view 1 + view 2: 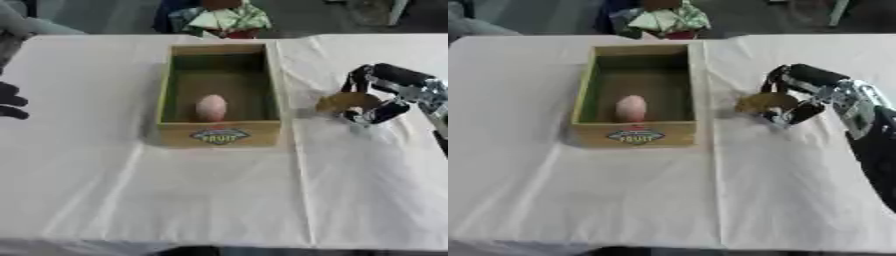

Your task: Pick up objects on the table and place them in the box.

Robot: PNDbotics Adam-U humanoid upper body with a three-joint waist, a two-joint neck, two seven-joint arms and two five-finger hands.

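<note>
Bench (219, 200) w/ white cloth, bare near side. Mid: wooden box (220, 134), label on near wall, pink egg-shaped object (211, 107) inside by that wall. Right hand (798, 97) just right of box, fingers curled round a brownish-gold elongated object (765, 103). Left hand (10, 102) at left edge, dark fingers only, can't tell its state.

One wooden box (220, 134), one pink egg-shaped object (211, 107) inside it, one brownish elongated object (765, 103), and two robot hands, right (798, 95) and left (10, 102).
</note>
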